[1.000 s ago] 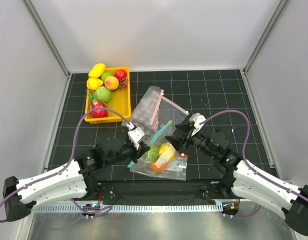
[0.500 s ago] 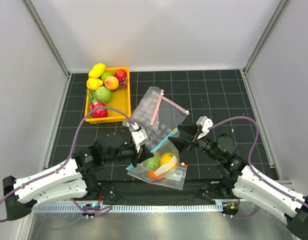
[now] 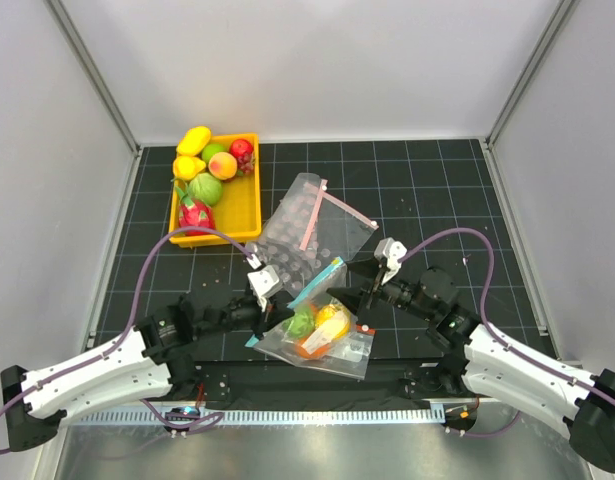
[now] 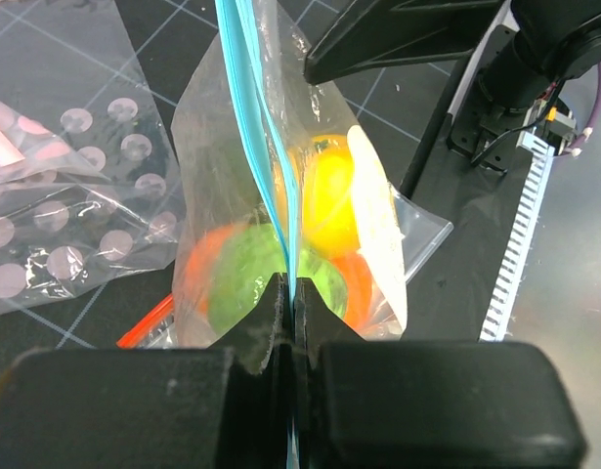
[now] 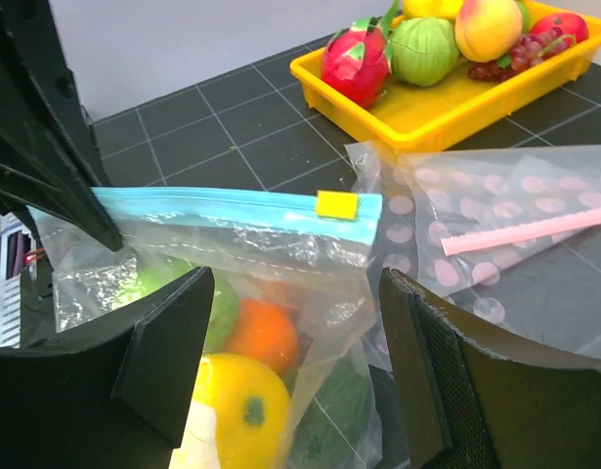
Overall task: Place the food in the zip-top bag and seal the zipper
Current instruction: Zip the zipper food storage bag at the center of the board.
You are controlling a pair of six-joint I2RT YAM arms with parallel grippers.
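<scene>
The zip-top bag (image 3: 322, 335) lies at the front middle of the mat, with yellow, green and orange food (image 3: 317, 322) inside. Its teal zipper (image 3: 322, 280) runs up and to the right. My left gripper (image 3: 275, 318) is shut on the zipper's near end; in the left wrist view the jaws (image 4: 291, 293) pinch the teal strip (image 4: 251, 107). My right gripper (image 3: 345, 285) stands open at the zipper's far end. In the right wrist view its fingers (image 5: 173, 362) straddle the bag (image 5: 310, 293) below the zipper (image 5: 212, 207) and a small yellow tab (image 5: 336, 204).
A yellow tray (image 3: 237, 205) with several fruits stands at the back left. A dotted clear bag with a pink strip (image 3: 309, 222) lies just behind the zip-top bag. A red-orange strip (image 4: 144, 325) of another flat bag shows under the zip-top bag.
My right gripper has moved slightly toward me, closer to the bag's far end. My left gripper has drawn slightly left and toward me, still pinching the zipper; the bag shifted with it.
</scene>
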